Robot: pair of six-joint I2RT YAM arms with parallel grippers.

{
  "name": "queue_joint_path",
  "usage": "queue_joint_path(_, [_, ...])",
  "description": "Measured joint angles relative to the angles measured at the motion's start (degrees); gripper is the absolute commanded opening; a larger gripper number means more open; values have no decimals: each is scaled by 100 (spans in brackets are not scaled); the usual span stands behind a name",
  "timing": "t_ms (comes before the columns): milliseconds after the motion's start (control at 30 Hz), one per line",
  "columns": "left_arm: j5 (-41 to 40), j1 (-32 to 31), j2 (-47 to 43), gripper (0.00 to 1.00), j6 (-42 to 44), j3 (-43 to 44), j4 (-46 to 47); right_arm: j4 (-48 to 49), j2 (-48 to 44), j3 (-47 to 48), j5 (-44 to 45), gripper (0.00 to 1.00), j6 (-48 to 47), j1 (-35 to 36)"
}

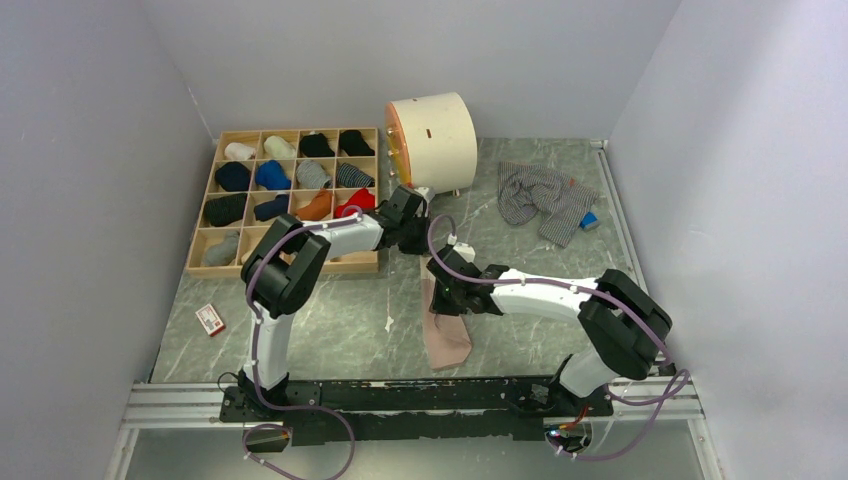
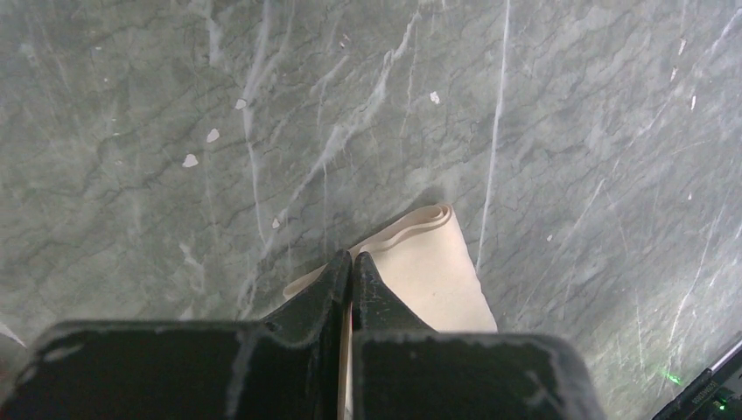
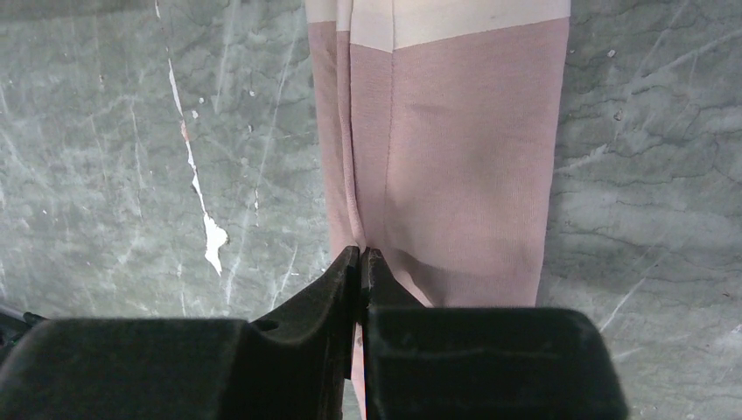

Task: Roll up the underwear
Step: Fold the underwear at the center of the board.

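Observation:
The pale pink-beige underwear (image 1: 448, 338) lies folded into a long narrow strip on the marble table, between the two arms. My right gripper (image 1: 441, 292) is shut, pinching the strip's folded edge; the right wrist view shows pink cloth (image 3: 464, 157) with its cream waistband at the far end. My left gripper (image 1: 413, 226) is shut, with a thin cream layer of the same garment (image 2: 437, 271) between its fingertips. The grey striped underwear (image 1: 541, 198) lies crumpled at the back right, apart from both grippers.
A wooden grid tray (image 1: 228, 262) holding rolled socks stands at the back left. A beige cylinder (image 1: 432, 140) stands behind the left gripper. A small blue block (image 1: 590, 220) lies beside the grey garment. A small red and white box (image 1: 210, 319) lies at the front left.

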Motion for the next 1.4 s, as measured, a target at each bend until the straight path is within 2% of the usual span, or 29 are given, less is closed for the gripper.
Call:
queue_joint_path(1000, [-223,63,-439,5,103,-271,-28,70,-20,2,-149,13,-79,0])
queue_joint_path(1100, [-243,68,-439,8,103,-337,-15,68,57,7,-205,15,-103,0])
queue_joint_path(1200, [-289,74,-396,17,105,-345,-31,70,151,26,-299,18,-162,0])
queue_joint_path(1267, [-330,79,-363,25,125,-348,-39,66,203,63,-417,23,-219,0])
queue_joint_path(1333, [-367,85,-358,28,142,-345,-59,72,208,96,-542,31,-264,0])
queue_joint_path(1400, [-380,90,-358,34,149,-343,-52,85,175,114,-645,34,-304,0])
